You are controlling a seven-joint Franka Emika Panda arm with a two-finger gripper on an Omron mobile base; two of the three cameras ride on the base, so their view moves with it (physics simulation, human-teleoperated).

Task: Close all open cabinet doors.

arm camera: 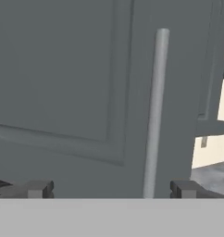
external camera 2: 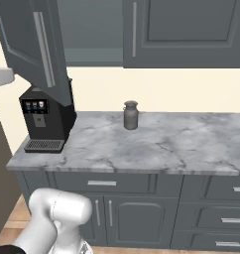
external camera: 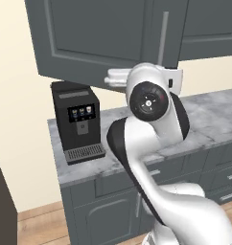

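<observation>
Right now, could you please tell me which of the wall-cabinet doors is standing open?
The leftmost wall-cabinet door, above the coffee machine, is swung out from the cabinet, showing the interior beside it. The wall-cabinet door to its right sits flush, closed.

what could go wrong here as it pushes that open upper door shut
The gripper is open and close against the open cabinet door, right beside its bar handle; a finger could catch on the bar. The door hangs over the coffee machine, so a low arm sweep might strike it.

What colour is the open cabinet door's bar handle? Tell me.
Silver-grey, on the dark grey open cabinet door; the bar handle shows best in the hand view.
</observation>
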